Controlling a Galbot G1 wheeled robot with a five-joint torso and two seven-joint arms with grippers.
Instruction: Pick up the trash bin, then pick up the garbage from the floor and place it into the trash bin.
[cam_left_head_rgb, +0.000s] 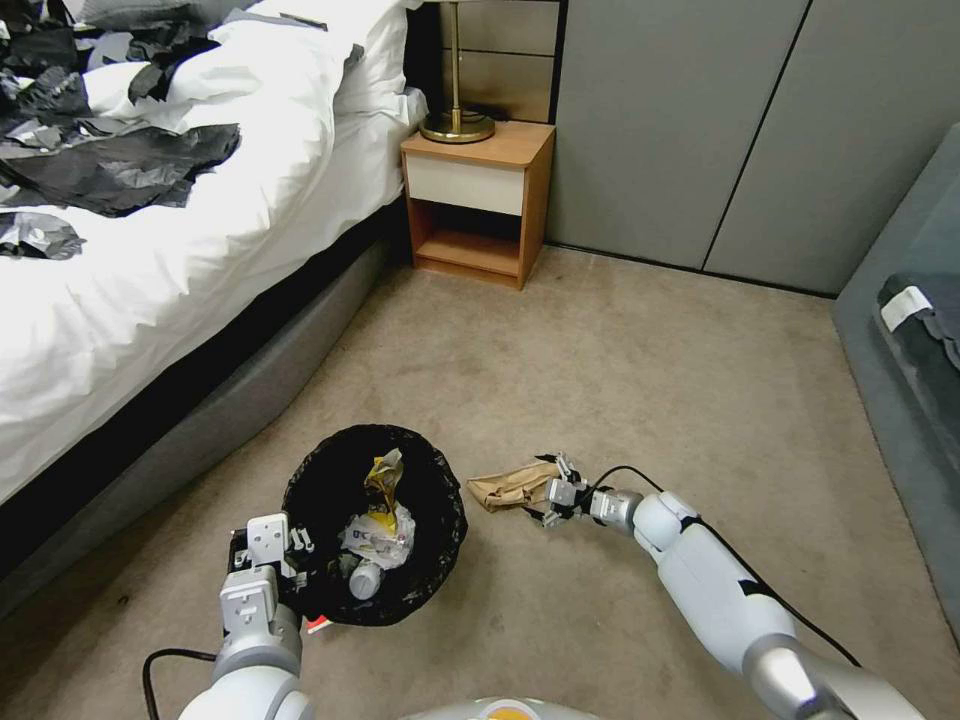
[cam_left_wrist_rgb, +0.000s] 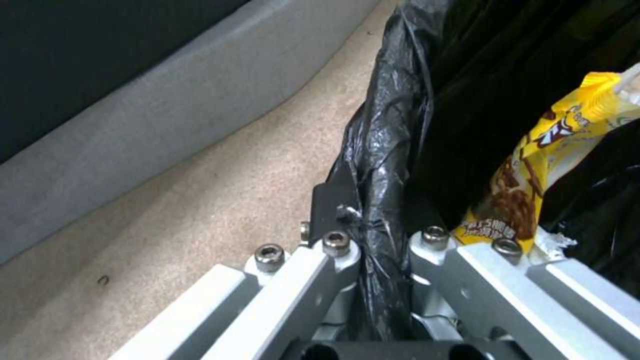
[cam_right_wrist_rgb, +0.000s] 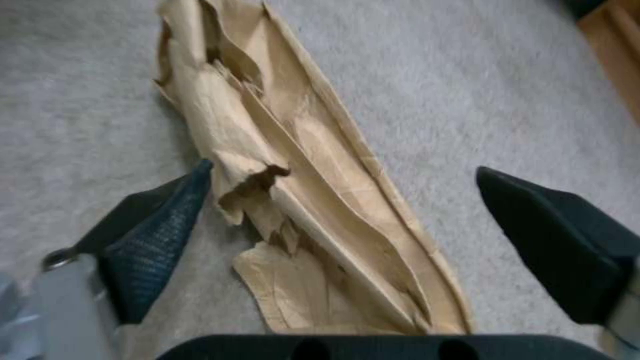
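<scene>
Head view: beige carpet floor (cam_left_head_rgb: 620, 350), bed (cam_left_head_rgb: 150, 270), nightstand (cam_left_head_rgb: 480, 200), probably wardrobe doors (cam_left_head_rgb: 700, 120).

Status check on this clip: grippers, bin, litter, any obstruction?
Left gripper shut on trash bin rim. Right gripper open, straddling brown paper bag on floor. Yellow wrapper already binned. Nothing in the way.

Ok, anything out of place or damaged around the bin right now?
Two pieces are left out: a crumpled, torn brown paper bag on the carpet beside the bin, between the open right pincer's tips, and a red-and-white piece at the bin's near edge. The left pincer clamps the bin's rim. Black plastic sheets lie strewn over the bed.
</scene>
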